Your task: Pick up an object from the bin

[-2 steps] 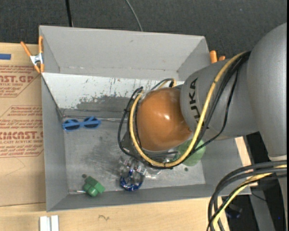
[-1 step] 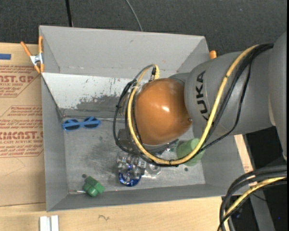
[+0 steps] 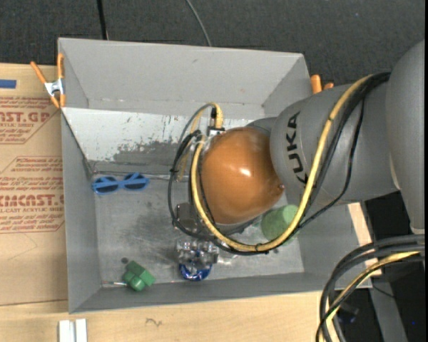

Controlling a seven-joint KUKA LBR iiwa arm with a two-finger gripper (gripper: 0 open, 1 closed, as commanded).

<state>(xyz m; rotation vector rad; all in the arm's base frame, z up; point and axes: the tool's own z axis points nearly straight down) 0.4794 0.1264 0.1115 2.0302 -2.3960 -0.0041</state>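
Grey metal walls sloped down to the flat floor of the bin (image 3: 114, 223), so we guessed that loose things would slide down and rest on the floor. The arm (image 3: 342, 155) came in from the right, and its orange cover (image 3: 235, 177) hung over the middle of the bin. The gripper (image 3: 197, 251) pointed down at the near side of the floor. Right under it, close to the near wall, lay a small blue round thing (image 3: 194, 272). We thought this was the thing to pick, because the gripper was low over it and looked to be touching it. We could not tell if the gripper was open or closed, as its tip was a jumble of shiny bits. We could not see that it held anything.

A little green block (image 3: 137, 276) sat left of the blue round thing, by the near wall and apart from it. A blue thing shaped like glasses (image 3: 120, 184) lay well away at the far left of the floor. A pale green ball (image 3: 278, 221) peeked out on the right, and the arm hid part of it. The orange cover hid the floor below it, so we could not say what else lay there. The gripper covered part of the blue round thing too, so we could not make out what it was.
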